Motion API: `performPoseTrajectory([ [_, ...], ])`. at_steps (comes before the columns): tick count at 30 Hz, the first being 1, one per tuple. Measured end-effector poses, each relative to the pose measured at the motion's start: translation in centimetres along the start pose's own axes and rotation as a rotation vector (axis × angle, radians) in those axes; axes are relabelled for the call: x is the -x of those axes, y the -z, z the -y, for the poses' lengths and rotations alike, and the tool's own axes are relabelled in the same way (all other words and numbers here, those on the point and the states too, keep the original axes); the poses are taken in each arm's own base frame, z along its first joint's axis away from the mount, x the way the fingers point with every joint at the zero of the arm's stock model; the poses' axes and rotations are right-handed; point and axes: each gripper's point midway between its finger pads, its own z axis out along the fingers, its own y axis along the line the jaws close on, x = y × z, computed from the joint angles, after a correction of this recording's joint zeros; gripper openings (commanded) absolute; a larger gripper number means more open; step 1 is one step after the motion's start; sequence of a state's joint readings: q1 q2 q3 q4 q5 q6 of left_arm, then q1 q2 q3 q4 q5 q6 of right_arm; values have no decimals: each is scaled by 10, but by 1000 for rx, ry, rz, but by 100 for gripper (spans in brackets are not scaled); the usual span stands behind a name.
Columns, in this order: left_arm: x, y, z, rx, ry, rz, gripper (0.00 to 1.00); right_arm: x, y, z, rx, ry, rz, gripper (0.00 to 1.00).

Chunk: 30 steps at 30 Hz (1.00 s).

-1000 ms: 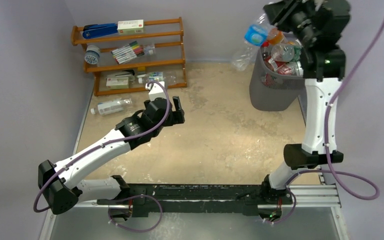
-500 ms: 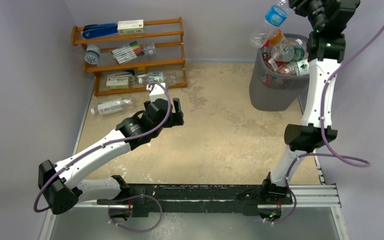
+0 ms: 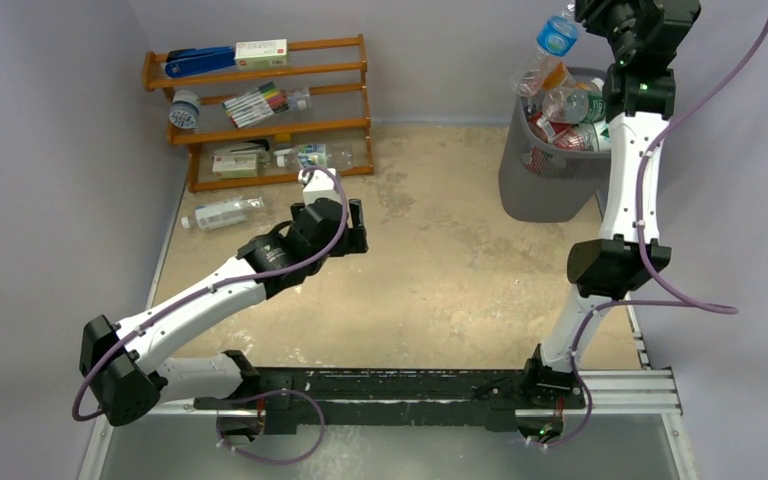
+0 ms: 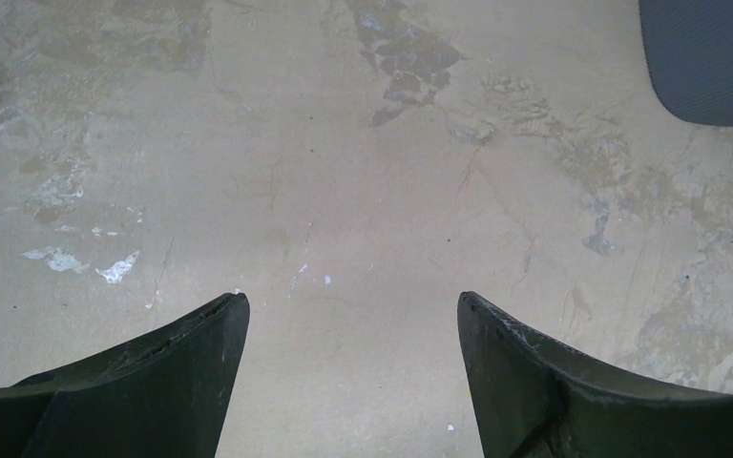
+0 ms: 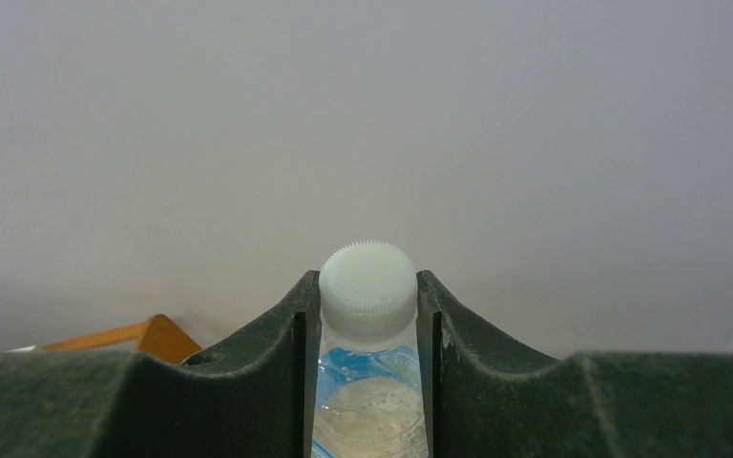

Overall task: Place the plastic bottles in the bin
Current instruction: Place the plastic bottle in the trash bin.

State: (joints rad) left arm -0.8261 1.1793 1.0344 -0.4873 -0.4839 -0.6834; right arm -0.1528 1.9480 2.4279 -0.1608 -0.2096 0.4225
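Note:
My right gripper (image 3: 582, 14) is high at the back right, shut on the neck of a clear plastic bottle (image 3: 552, 48) with a blue label and a white cap (image 5: 367, 291). The bottle hangs over the left rim of the bin (image 3: 545, 190). This dark grey mesh bin holds several bottles (image 3: 572, 106) piled to its rim. Another bottle (image 3: 222, 212) lies on the table by the left edge, and one (image 3: 310, 155) lies on the rack's lowest shelf. My left gripper (image 3: 357, 226) stands open over bare table (image 4: 353, 191), with nothing between its fingers (image 4: 200, 363).
A brown wooden rack (image 3: 260, 125) at the back left carries markers (image 3: 255, 103), a blue stapler (image 3: 200, 62) and small boxes. The bin's base (image 4: 711, 57) shows at the top right of the left wrist view. Purple walls close the back and both sides.
The right arm has sunk a little and swung right, carrying the bottle from beside the bin's left rim to above it, now hanging more upright. The left arm has shifted only slightly.

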Motion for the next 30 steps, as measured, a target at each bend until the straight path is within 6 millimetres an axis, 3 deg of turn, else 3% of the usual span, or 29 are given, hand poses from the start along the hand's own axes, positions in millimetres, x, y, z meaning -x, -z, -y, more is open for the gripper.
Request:
performPoseTrajectory([
  [13,-3,-7,-2,3,-21,-19,80,-1,2,11,-54,172,3,29],
  [19,-3,-8,-3,4,-17,-20,80,-19,-1,-6,-45,241,-25,29],
  [24,-3,-8,-4,4,-16,-22,80,-21,0,-20,-42,290,-14,29],
  [30,-3,-8,-4,3,-18,-23,80,-21,4,-24,-77,329,-1,29],
])
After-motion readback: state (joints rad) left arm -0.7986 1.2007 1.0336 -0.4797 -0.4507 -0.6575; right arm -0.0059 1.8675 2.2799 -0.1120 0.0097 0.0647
